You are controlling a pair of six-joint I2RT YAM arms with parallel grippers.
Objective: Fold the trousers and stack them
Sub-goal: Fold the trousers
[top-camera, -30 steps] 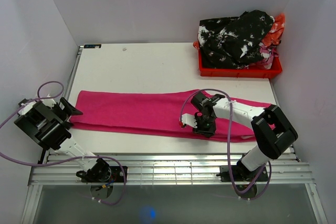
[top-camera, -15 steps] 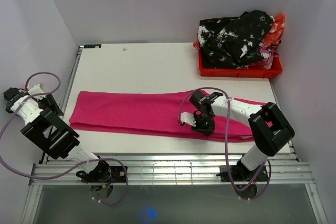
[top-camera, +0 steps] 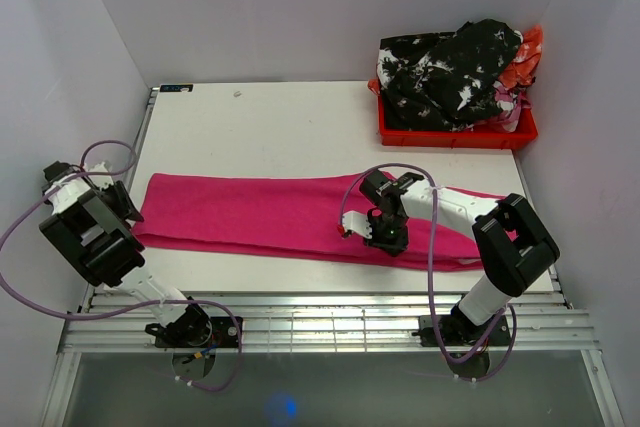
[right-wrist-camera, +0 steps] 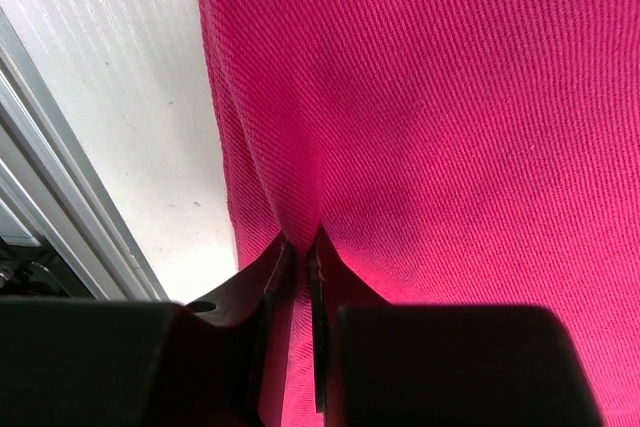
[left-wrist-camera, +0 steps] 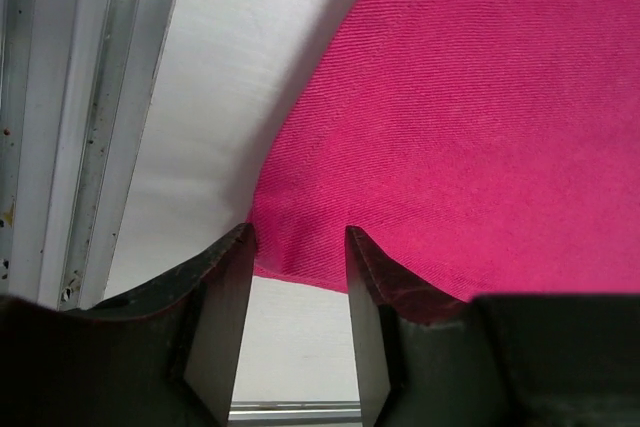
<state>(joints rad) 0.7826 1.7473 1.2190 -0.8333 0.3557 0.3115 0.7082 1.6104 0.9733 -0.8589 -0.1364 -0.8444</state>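
Trousers (top-camera: 280,217) are lying flat on the table (top-camera: 260,122), stretching as a long pink band from left to right across its near half. A second layer of cloth is showing along the near side.

At the far left, the left gripper (left-wrist-camera: 298,247) is sitting low at the left end of the trousers, by the table's left edge. In the left wrist view its jaws are standing apart, released. The near-left corner of the cloth is reaching in between the two fingertips (left-wrist-camera: 232,277). Bare table is showing in the gap just below that corner, and neither pad is visibly pressing the cloth. A metal rail (left-wrist-camera: 60,97) is running along the left side of that view.

Right of the middle, the right gripper (top-camera: 385,237) is pointing down onto the near edge of the trousers. In the right wrist view its jaws are clenched almost together, grasping a thin ridge of the pink cloth between the fingertips (right-wrist-camera: 275,272). The cloth is creasing toward them. The right arm's white link is crossing above the right end of the trousers.

In the far right corner a red crate (top-camera: 455,135) is sitting well apart from the trousers. It is heaped with black-and-white clothes (top-camera: 450,72).
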